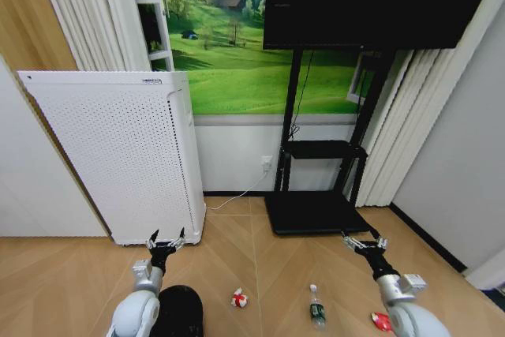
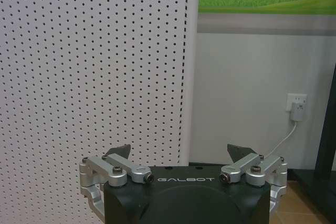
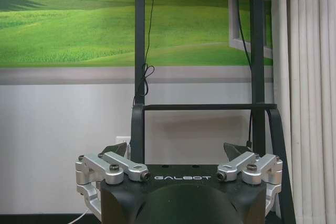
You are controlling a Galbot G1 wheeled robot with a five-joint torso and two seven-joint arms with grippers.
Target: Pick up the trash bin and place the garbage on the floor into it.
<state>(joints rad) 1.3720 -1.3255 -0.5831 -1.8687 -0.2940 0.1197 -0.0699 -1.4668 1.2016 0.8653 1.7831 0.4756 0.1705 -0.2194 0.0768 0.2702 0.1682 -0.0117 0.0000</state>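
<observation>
Head view: wood floor [image 1: 260, 250] holds trash bin [image 1: 180, 309], wrapper [image 1: 239, 299], bottle [image 1: 317, 308]; left gripper [image 1: 166, 240] and right gripper [image 1: 364, 241] spread, empty.

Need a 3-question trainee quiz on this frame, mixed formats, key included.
1. True or false: the left hand holds the trash bin.
2. How many litter items lie on the floor?
3. Which item lies nearest the right arm? A) wrapper B) bottle C) red crushed piece

Key:
1. False; both the left hand and the right hand are open and empty, and the bin stands on the floor by the left arm.
2. Three.
3. C.
</observation>
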